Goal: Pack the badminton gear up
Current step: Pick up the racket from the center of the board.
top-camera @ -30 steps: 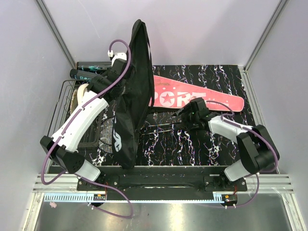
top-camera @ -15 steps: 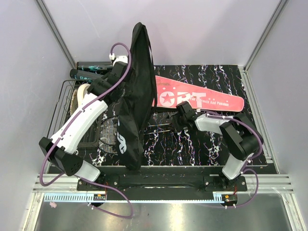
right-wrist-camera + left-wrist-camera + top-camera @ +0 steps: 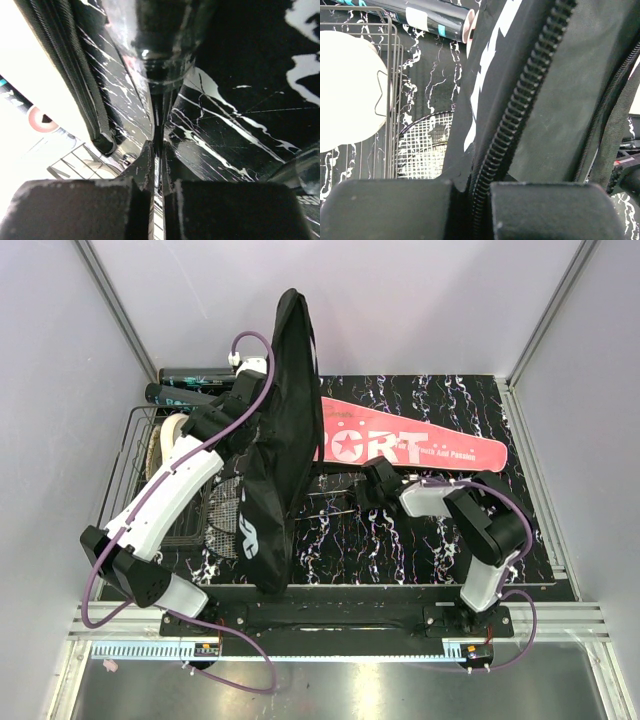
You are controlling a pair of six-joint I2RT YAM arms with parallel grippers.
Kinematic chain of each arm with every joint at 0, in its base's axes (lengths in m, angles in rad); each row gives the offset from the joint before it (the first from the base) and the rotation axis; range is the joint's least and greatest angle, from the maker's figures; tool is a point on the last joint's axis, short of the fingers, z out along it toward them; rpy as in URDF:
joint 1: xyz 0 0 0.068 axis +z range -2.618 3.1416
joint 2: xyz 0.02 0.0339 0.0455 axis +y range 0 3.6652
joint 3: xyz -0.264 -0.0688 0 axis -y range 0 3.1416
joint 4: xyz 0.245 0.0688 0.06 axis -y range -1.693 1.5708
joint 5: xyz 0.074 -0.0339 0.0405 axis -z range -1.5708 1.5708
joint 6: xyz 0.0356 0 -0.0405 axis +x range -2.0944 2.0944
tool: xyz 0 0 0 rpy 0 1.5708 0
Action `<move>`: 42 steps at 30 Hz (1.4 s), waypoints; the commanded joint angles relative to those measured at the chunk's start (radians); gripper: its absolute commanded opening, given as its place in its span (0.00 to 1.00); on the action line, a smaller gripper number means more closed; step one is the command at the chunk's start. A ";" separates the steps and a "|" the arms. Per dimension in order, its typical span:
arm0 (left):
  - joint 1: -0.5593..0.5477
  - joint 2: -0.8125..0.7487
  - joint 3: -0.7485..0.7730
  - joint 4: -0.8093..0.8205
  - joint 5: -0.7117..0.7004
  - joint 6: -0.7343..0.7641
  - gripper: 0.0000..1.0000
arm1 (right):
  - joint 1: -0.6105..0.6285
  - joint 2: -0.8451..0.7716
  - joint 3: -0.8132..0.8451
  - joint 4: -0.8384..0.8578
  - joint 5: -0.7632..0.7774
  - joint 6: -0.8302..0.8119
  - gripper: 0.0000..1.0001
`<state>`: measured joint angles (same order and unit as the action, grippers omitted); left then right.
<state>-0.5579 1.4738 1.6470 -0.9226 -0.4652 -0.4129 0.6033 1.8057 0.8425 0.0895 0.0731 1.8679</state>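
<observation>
Left arm (image 3: 170,485): rises from my near-left base, elbow down by the base, white forearm stretched up and away toward the far side.
Left wrist: carried high, looking down along my own fingers.
Left pincer (image 3: 471,200): jaws pressed together, pinching the zipper edge of the black bag (image 3: 560,100); both pads (image 3: 390,207) sit level, side by side.
Right arm (image 3: 425,498): folded tight, elbow raised above my near-right base, forearm reaching low to my left.
Right wrist: low, pointing steeply down at a slant.
Right pincer (image 3: 370,487): jaws all but touching, a thin racket shaft (image 3: 156,117) nipped between the fingertips.
Arms: well apart, not touching each other.
</observation>
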 commanded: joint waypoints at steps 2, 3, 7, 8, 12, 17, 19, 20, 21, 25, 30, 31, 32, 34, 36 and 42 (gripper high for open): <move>0.009 -0.012 0.030 0.062 -0.062 0.052 0.00 | 0.012 -0.135 0.003 0.093 0.180 0.021 0.00; 0.013 -0.003 0.033 0.064 -0.061 0.054 0.00 | 0.010 -0.156 0.004 0.092 0.203 0.011 0.00; 0.032 0.010 0.053 0.064 -0.027 0.075 0.00 | -0.020 -0.311 0.032 0.070 0.338 -0.230 0.00; 0.033 0.010 0.059 0.065 -0.020 0.080 0.00 | -0.060 -0.340 0.036 0.055 0.347 -0.280 0.00; 0.036 0.025 0.059 0.083 0.019 0.102 0.00 | -0.239 -0.492 0.041 -0.011 0.364 -0.635 0.00; 0.039 0.069 0.031 0.146 0.172 0.170 0.00 | -0.502 -0.747 -0.033 0.193 0.058 -1.240 0.00; 0.039 0.100 0.024 0.185 0.198 0.200 0.00 | -0.639 -0.781 0.051 0.155 -0.173 -1.352 0.00; 0.045 0.112 0.027 0.192 0.218 0.203 0.00 | -0.677 -0.781 0.081 0.151 -0.265 -1.372 0.00; 0.049 0.140 0.031 0.206 0.232 0.207 0.00 | -0.700 -0.784 0.108 0.147 -0.333 -1.388 0.00; 0.099 0.204 0.066 0.212 0.423 0.246 0.00 | -0.708 -0.755 0.309 0.108 -0.519 -1.515 0.00; 0.167 0.281 0.109 0.200 0.701 0.299 0.00 | -0.717 -0.651 0.571 0.085 -0.766 -1.544 0.00; 0.183 0.289 0.112 0.200 0.744 0.298 0.00 | -0.717 -0.638 0.604 0.078 -0.792 -1.543 0.00; 0.193 0.308 0.112 0.200 0.760 0.293 0.00 | -0.718 -0.623 0.640 0.049 -0.818 -1.547 0.00; 0.217 0.328 0.116 0.203 0.860 0.295 0.00 | -0.720 -0.566 0.751 0.013 -0.931 -1.560 0.00; 0.225 0.359 0.132 0.189 0.927 0.299 0.00 | -0.720 -0.508 0.787 0.091 -1.018 -1.474 0.00; 0.233 0.381 0.154 0.177 1.106 0.313 0.00 | -0.717 -0.404 0.721 0.753 -1.248 -1.009 0.00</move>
<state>-0.3271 1.8656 1.7462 -0.7860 0.4229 -0.1265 -0.1123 1.3300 1.5948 0.3347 -0.9493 0.5007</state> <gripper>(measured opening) 0.016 0.028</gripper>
